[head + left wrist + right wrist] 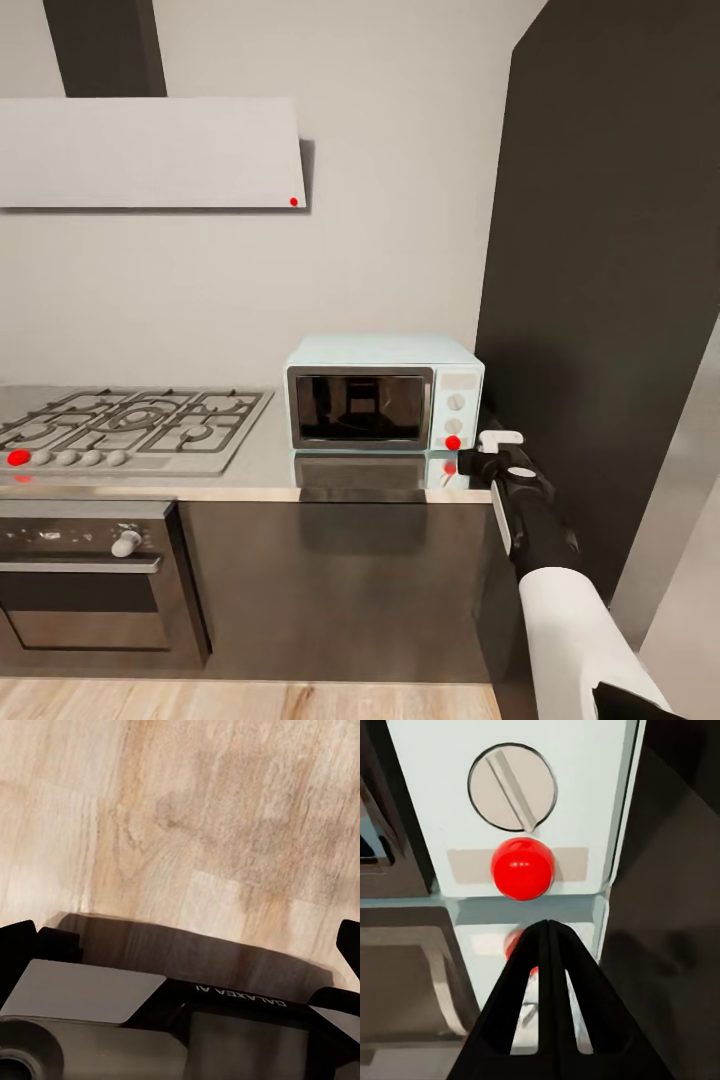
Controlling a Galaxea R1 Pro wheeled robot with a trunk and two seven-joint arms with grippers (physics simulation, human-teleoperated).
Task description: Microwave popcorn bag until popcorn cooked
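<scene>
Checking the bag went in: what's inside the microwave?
Through the microwave's dark glass door only dim reflections show; no bag can be made out. The door is closed.

A light wood plank floor (195, 817) with pale beige boards and darker brown grain patches spreads across most of the left wrist view. A soft dark shadow (195, 945) lies on it, just beside the robot's black body (247, 1020), which carries white "GALAXEA" lettering seen upside down. A flat grey panel (82, 990) sits on that body, and a rounded grey cylinder (75, 1050) lies next to it. Two black tips (16, 937) of the left end effector stand well apart at opposite edges.
</scene>
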